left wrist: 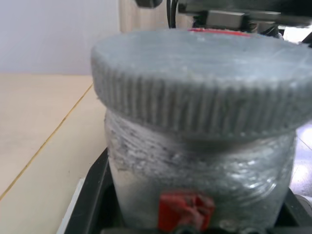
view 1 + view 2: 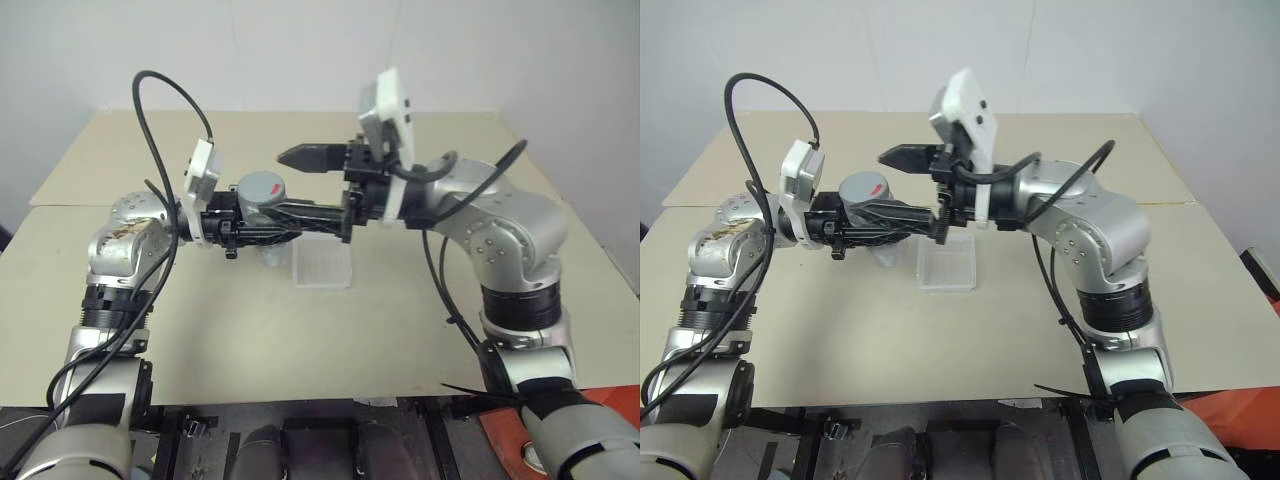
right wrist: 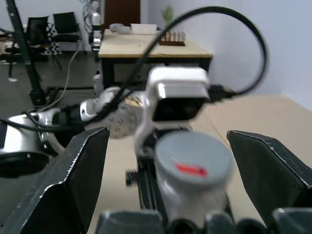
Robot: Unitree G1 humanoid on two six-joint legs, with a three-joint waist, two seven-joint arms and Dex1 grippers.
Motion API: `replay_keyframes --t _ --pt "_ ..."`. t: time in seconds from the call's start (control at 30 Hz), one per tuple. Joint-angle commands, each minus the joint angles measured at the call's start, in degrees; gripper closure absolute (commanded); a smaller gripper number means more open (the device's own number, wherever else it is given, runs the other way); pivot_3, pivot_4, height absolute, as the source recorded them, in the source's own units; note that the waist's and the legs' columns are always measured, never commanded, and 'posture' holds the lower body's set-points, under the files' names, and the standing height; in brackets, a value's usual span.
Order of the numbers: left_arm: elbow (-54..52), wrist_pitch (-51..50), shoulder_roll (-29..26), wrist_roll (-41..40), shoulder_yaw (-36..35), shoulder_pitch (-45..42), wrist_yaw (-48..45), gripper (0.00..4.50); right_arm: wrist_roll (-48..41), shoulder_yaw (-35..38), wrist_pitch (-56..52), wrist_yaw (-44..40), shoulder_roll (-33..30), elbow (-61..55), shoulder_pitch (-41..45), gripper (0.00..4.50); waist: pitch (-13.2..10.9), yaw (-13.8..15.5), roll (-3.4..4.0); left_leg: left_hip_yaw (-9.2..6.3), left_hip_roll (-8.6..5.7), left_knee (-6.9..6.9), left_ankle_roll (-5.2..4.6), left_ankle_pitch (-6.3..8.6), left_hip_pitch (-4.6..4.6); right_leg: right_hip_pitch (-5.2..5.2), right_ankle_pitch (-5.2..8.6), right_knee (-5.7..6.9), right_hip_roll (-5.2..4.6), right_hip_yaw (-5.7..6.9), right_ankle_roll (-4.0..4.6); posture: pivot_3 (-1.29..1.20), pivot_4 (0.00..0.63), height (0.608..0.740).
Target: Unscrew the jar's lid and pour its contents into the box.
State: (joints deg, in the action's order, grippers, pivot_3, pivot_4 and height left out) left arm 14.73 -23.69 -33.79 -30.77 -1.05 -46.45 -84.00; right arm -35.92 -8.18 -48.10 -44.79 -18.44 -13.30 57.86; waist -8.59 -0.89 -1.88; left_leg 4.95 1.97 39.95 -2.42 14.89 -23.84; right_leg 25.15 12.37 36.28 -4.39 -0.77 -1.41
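No brand or readable writing showed; the jar [image 2: 262,205] bore only a red mark low on its side, and the lid [image 2: 263,187], screwed on, a red dash on top. The left gripper [image 2: 300,215] was clamped on the jar, held left of centre in the head views, up and to the left of the box [image 2: 322,263]. The right gripper [image 2: 315,190] stood wide apart around the lid, holding nothing. The box lay on a beige table [image 2: 300,340] before a white wall; the right wrist view showed chairs and another table [image 3: 151,48] behind.

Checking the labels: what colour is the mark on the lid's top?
Red, on the silvery-grey lid; clearest in the right wrist view.
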Motion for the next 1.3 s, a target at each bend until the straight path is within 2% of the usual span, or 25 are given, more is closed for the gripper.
replay_keyframes --t 0.03,0.27,0.6,1.3 --pt "-0.38 1.13 0.12 -0.33 -0.46 -1.58 -0.36 2.58 2.57 -1.51 2.68 0.40 1.14 1.26 2.14 0.02 0.00 0.00 0.00 0.01 -0.01 0.00 0.00 0.00 0.00 0.00 0.00 -0.01 0.00 0.00 0.00 0.00 0.150 0.740" --pt "-1.35 0.97 -0.08 -0.45 -0.72 -0.75 -0.44 2.58 5.87 -2.99 4.24 0.58 4.02 6.15 4.53 0.02 0.00 0.02 0.00 0.01 -0.01 0.01 0.00 0.00 0.00 0.00 0.00 0.01 -0.01 0.01 0.00 0.00 0.150 0.740" --pt "-2.95 0.29 -0.83 -0.86 -1.29 0.51 0.07 2.58 7.40 -1.21 5.12 -0.51 4.00 10.29 5.06 0.02 0.00 -0.02 0.00 0.01 -0.01 0.00 0.00 0.00 0.00 0.00 0.00 0.02 0.00 0.01 0.00 0.00 0.150 0.740" --pt "-2.04 0.56 -1.36 -1.02 -0.97 -0.34 -0.06 2.58 6.31 2.84 5.03 -2.46 -4.81 9.47 1.90 0.02 0.00 0.03 0.00 0.01 -0.01 0.00 0.00 0.00 0.00 0.00 0.00 0.00 -0.01 0.01 0.00 0.00 0.150 0.740"
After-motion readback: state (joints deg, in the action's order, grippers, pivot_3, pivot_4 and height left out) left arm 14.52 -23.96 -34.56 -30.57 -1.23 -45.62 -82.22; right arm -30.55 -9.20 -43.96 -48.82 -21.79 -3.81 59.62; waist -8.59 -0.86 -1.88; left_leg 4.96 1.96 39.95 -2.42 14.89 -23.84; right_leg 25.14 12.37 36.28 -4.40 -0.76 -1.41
